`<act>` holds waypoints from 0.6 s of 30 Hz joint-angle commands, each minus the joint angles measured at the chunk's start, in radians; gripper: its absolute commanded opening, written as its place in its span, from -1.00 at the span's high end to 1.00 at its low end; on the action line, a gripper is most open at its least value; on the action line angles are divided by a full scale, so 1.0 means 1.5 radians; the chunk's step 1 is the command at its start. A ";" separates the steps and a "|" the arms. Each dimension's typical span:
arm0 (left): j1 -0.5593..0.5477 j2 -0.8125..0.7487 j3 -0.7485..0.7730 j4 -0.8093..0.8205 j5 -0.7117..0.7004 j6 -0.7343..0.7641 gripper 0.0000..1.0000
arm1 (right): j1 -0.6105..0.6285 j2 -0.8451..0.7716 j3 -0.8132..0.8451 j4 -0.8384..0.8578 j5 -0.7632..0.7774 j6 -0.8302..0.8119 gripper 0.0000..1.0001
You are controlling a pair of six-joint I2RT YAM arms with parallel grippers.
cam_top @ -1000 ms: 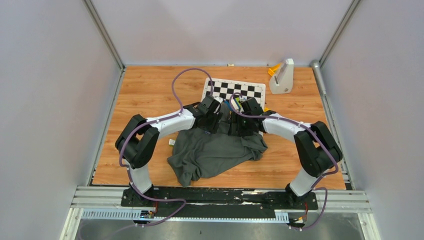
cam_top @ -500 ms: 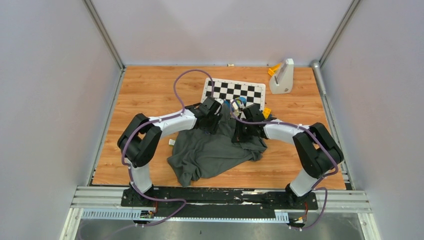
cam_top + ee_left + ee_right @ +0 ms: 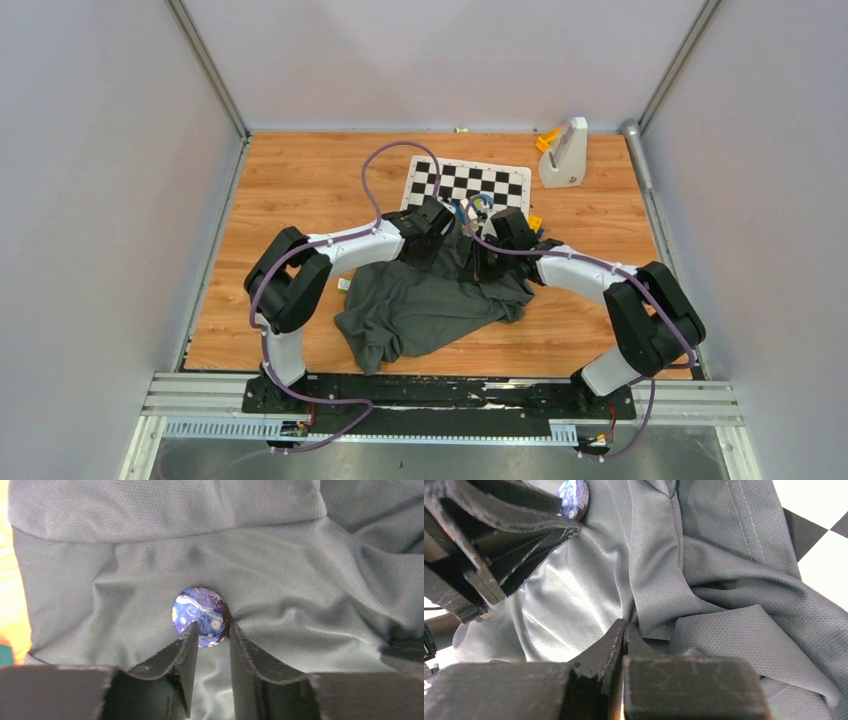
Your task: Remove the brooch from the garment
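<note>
The dark grey garment (image 3: 420, 305) lies crumpled on the table, its far edge over the chequered board. In the left wrist view the brooch (image 3: 201, 616), a round blue-and-yellow badge, sits pinned on the garment (image 3: 150, 555). My left gripper (image 3: 212, 630) has closed in on the brooch's lower part. One fingertip overlaps its face, the other presses its right rim, and the cloth puckers there. In the right wrist view the brooch (image 3: 574, 497) shows edge-on at the left gripper's tips. My right gripper (image 3: 624, 624) is shut, pinching a fold of the garment (image 3: 724, 580).
The black-and-white chequered board (image 3: 480, 178) lies at the back, partly under the garment, and shows again as the board (image 3: 819, 545) in the right wrist view. A white stand with an orange piece (image 3: 563, 152) is at the back right. Both arms meet over the garment's far edge.
The left jaws have narrowed onto the brooch. The right gripper has shut on the cloth, and it has shifted slightly toward the front.
</note>
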 commanded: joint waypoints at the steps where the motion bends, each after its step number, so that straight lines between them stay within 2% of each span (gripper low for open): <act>1: -0.003 -0.003 0.026 -0.024 -0.052 0.007 0.42 | 0.003 -0.039 -0.014 0.031 -0.001 -0.007 1.00; 2: -0.002 -0.011 0.023 -0.023 -0.053 0.005 0.60 | 0.003 -0.042 -0.015 0.032 0.003 -0.007 1.00; 10: 0.033 -0.070 -0.019 0.020 0.001 -0.013 0.95 | 0.003 -0.049 -0.019 0.037 0.000 -0.007 1.00; 15: 0.043 -0.095 -0.037 0.024 -0.021 -0.019 0.99 | 0.003 -0.063 -0.026 0.044 0.001 -0.008 1.00; 18: 0.044 -0.103 -0.040 0.017 -0.048 -0.022 0.90 | 0.003 -0.072 -0.030 0.049 -0.001 -0.007 1.00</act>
